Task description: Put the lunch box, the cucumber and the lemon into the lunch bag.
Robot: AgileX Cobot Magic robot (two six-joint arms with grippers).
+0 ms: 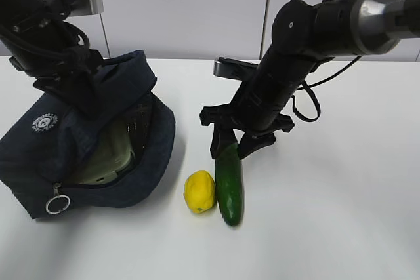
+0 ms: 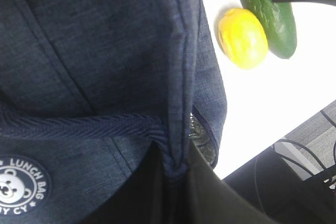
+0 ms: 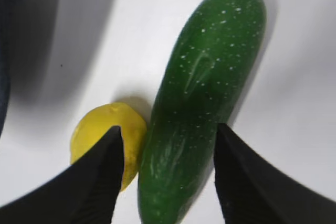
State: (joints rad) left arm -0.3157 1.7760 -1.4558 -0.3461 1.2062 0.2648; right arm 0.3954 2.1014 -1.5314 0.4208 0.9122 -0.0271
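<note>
You are working on a plain white table (image 1: 341,227) with pale wall panels behind it. Take the cucumber (image 1: 230,185) as your landmark.

Nearest the camera, the cucumber lies flat on the table, its long axis running from front to back. The lemon (image 1: 200,192) sits touching its left flank near the front end; in the right wrist view the two press together with no gap.

Just behind that, the right gripper (image 3: 169,174) hangs over the cucumber's rear half. Its jaws stand spread and nothing is held. One finger (image 3: 102,177) comes down on the lemon side, the other on the cucumber's free flank, so the jaws straddle it across its width. That crossing is what your grasp turns on. My judgement: the lemon-side finger must slip into the tight seam without nudging the lemon away.

Left of the cucumber, the bag (image 1: 131,155) lies with its mouth gaping towards it. The pale green box (image 1: 108,159) is already inside.

Farther back on that side, the left gripper (image 2: 173,182) is clenched on a fold of the bag's fabric, holding the flap up. The right arm is clearly the nearer to the cucumber.
</note>
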